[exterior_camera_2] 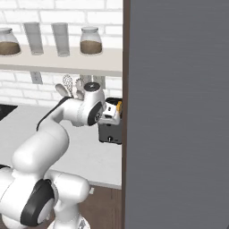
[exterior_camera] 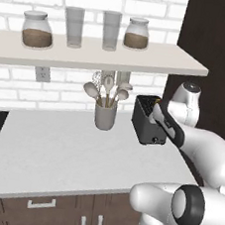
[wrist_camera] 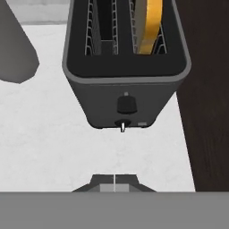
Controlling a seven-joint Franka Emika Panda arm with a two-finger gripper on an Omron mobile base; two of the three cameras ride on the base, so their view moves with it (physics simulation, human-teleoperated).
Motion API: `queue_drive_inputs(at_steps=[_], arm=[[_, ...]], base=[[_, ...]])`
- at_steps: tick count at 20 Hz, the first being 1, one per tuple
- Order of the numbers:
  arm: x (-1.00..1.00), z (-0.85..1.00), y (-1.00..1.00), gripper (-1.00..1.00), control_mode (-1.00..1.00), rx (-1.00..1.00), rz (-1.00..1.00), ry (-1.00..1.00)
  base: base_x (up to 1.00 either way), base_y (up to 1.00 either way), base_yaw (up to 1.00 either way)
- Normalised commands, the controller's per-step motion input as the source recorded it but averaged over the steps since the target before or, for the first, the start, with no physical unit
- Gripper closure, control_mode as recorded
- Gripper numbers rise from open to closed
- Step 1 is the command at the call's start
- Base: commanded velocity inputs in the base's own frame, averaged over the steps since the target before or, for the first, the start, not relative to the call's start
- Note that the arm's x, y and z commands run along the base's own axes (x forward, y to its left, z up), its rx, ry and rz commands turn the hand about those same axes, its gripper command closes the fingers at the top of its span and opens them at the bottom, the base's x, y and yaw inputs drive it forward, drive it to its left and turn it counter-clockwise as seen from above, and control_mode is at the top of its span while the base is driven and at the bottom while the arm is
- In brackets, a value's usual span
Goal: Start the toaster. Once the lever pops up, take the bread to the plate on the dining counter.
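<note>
Below the shelf, the toaster, a dark grey box with two wire-lined top slots, a golden bread slice in one, and a knob low on its face, is seen on the white counter, beneath the pinched-together gripper.

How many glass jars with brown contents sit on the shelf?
2. One jar stands at the shelf's left end, the other jar toward its right, with two empty glasses between them.

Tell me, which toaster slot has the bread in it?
In the hand view, the toaster has two slots: the bread, yellow-orange, stands in the one beside the dark brown wall; the other is bare wire.
</note>
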Motion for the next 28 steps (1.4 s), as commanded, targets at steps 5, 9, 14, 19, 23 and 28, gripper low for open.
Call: queue_drive_inputs(at_steps=[5, 9, 14, 19, 23, 28], arm=[[0.08, -0.08, -0.15, 1.00, -1.00, 0.00, 0.00, 0.00], [0.08, -0.11, -0.08, 1.00, -1.00, 0.00, 0.00, 0.00], [0.13, -0.12, 0.00, 1.00, -1.00, 0.00, 0.00, 0.00], [0.12, -0.06, 0.00, 1.00, -1.00, 0.00, 0.00, 0.00], [0.08, -0.08, 0.00, 1.00, -1.00, 0.01, 0.00, 0.00], [0.20, -0.09, 0.00, 1.00, -1.00, 0.01, 0.01, 0.00]], base=[[0.00, 0.00, 0.00], [0.00, 0.00, 0.00], [0.00, 0.00, 0.00], [0.00, 0.00, 0.00], [0.00, 0.00, 0.00], [0.00, 0.00, 0.00]])
